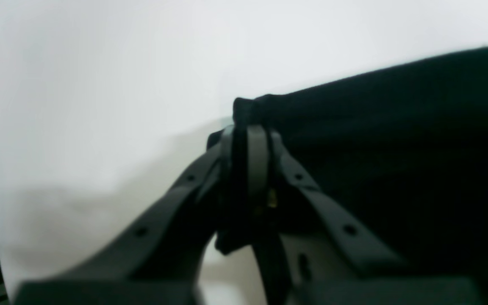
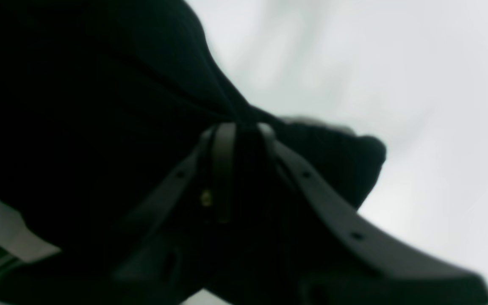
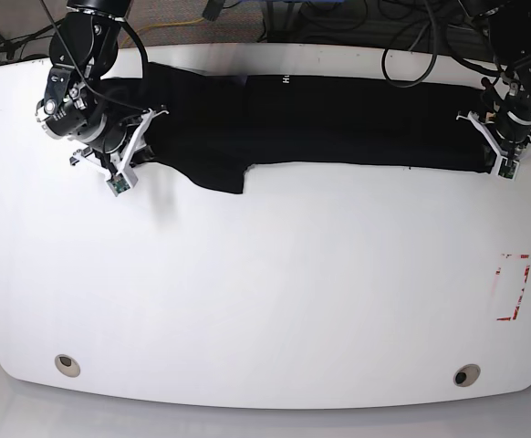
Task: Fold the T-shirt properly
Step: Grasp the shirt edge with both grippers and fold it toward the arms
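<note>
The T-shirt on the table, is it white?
No, the T-shirt is black, lying in a long strip across the far side of the white table.

Left pincer (image 1: 250, 131) pinches the T-shirt (image 1: 396, 148) edge over the table (image 1: 100, 84).

Matt black cloth T-shirt (image 3: 338, 119); smooth white table (image 3: 265, 292).

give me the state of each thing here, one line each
T-shirt: folded into a long band along the table's far edge, pinched at both ends
left tool: closed on the T-shirt's edge
right tool: closed on bunched T-shirt cloth
table: white, shirt lying on it
</note>
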### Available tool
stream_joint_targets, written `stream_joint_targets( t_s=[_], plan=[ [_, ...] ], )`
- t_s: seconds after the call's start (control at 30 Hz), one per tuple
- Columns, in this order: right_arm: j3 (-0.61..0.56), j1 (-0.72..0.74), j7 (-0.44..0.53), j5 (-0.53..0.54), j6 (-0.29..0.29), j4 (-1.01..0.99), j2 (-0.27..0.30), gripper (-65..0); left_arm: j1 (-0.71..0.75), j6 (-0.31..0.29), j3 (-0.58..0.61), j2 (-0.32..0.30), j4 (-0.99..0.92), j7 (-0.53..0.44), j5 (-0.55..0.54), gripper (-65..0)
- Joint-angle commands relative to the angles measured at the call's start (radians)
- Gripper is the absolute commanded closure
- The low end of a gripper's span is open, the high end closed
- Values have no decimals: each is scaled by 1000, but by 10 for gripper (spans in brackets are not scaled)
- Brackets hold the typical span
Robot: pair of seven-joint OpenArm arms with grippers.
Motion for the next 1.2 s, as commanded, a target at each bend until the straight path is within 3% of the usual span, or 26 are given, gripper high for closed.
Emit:
stream_joint_targets(
  t_s=[0.0, 0.07, 0.17, 0.23, 0.4, 0.53, 0.7, 0.9, 1.17],
  plan=[
    [5, 0, 15, 4, -1, 18, 11, -208, 2, 8, -7, -16, 16, -20, -7, -151],
    [7, -13, 15, 12, -1, 21, 11, -338, 3, 8, -11, -16, 16, -20, -7, -282],
    [61, -13, 12, 15, -1, 35, 8, -471, 3, 8, -7, -16, 19, -20, -10, -411],
    [102, -13, 12, 36, -1, 43, 6, -506, 3, 8, -11, -13, 28, -20, -11, -436],
    [168, 38, 8, 178, -1, 23, 15, -509, 3, 8, -38, -15, 134, -20, -126, -399],
    [162, 119, -15, 197, -1, -51, 28, -509, 7, 8, -40, -13, 197, 14, -209, -399],
    [93, 216, -15, 196, -1, -206, 37, -509, -24, 8, 2, -10, 174, 126, -189, -397],
    [15, 260, -15, 197, -1, -266, 37, -509, -30, 8, 40, 8, 71, 127, -82, -397],
    [-84, 254, -12, 194, -1, -309, 17, -509, -4, 8, 37, 21, 50, 124, -67, -397]
  ],
)
